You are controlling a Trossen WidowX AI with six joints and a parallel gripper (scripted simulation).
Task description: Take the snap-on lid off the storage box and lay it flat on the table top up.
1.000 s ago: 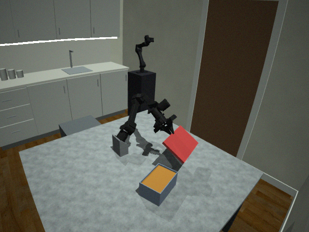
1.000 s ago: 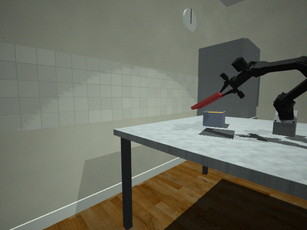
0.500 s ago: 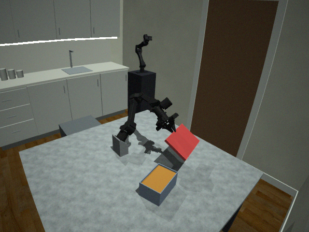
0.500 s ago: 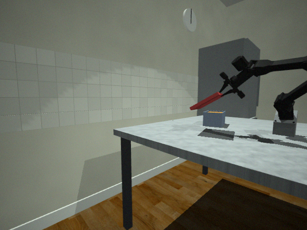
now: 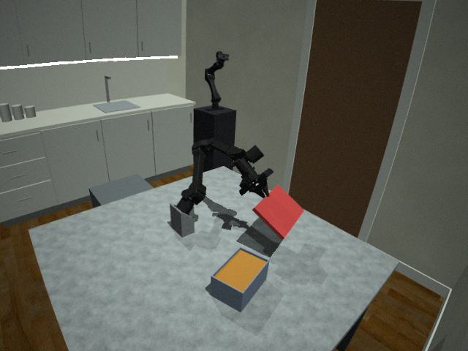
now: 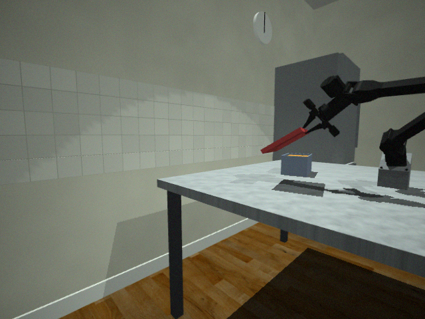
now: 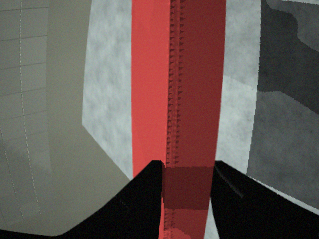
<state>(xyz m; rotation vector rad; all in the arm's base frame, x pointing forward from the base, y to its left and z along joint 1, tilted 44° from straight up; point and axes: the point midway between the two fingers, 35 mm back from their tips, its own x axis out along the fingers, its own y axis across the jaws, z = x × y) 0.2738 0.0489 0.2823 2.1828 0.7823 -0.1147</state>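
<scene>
We see gripper (image 5: 264,191) clamped on flat red lid (image 5: 278,211), tilted mid-frame above mottled grey table (image 5: 113,264); open blue-grey box (image 5: 239,278) below.

A marbled grey table (image 5: 113,264) on dark legs (image 6: 175,254) stands over a wood-plank floor (image 6: 219,271) with a dark rug (image 6: 326,288). At ten o'clock in the top view, pale cabinets (image 5: 75,151) carry a counter with a sink (image 5: 116,106) and three canisters (image 5: 17,111). A brown door (image 5: 351,113) stands at two o'clock. The exterior view shows a tiled wall (image 6: 103,119) and a round clock (image 6: 262,27).
</scene>
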